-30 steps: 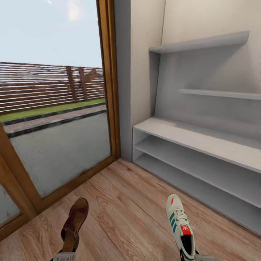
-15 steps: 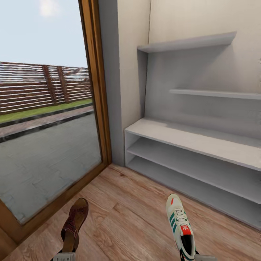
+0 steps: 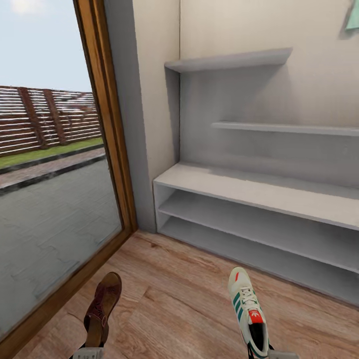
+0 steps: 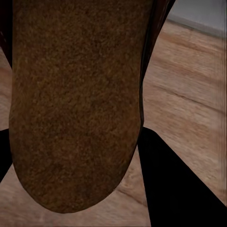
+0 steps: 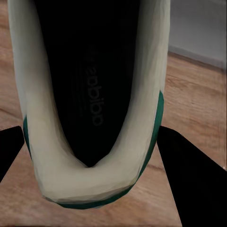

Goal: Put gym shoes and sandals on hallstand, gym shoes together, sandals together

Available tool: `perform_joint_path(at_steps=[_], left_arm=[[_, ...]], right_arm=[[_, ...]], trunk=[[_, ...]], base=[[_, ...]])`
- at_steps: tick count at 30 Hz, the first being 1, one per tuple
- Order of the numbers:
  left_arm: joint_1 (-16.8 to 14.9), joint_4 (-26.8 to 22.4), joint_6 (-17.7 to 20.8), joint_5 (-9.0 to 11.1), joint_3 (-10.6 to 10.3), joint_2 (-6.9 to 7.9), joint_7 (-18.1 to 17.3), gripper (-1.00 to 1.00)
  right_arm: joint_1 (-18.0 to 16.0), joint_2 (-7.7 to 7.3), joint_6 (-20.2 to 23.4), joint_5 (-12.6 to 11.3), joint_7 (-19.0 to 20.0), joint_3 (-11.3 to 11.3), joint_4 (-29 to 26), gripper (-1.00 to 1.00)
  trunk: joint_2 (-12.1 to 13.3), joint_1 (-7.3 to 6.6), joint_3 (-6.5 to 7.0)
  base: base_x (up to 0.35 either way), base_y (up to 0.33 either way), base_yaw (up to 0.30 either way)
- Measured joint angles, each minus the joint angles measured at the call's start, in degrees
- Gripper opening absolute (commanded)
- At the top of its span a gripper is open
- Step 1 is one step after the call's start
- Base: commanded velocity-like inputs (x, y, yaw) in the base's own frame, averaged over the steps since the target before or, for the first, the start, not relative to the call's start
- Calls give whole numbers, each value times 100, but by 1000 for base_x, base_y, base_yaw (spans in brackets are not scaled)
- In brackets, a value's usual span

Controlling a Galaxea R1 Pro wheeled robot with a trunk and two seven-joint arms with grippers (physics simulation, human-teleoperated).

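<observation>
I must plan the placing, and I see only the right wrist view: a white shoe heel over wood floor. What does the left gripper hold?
Observer: The left gripper holds one brown sandal, toe pointing forward.
Operator: Where is the hallstand?
Observer: The hallstand stands ahead, right of a wood-framed glass door.
Operator: Are its shelves free?
Observer: No shoes show on the shelf parts seen in the head view.

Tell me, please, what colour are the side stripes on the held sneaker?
Green, clearest in the head view on the sneaker.
</observation>
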Motion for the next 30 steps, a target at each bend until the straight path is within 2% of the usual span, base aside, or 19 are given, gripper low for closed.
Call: perform_joint_path(at_steps=[10,16,30], left_arm=[[-1,0,0,2,0,2,2,-100],[1,-2,1,8,1,2,2,-100],[-1,-1,0,4,0,2,3,-100]], right_arm=[[0,0,0,-1,1,0,1,-100],[0,0,0,0,-1,-3,-2,-100],[-1,0,0,0,-1,-9,-9,-100]], trunk=[[0,0,0],[0,0,0],[0,0,0]], base=[[0,7,-285],[0,171,-285],[0,9,-285]])
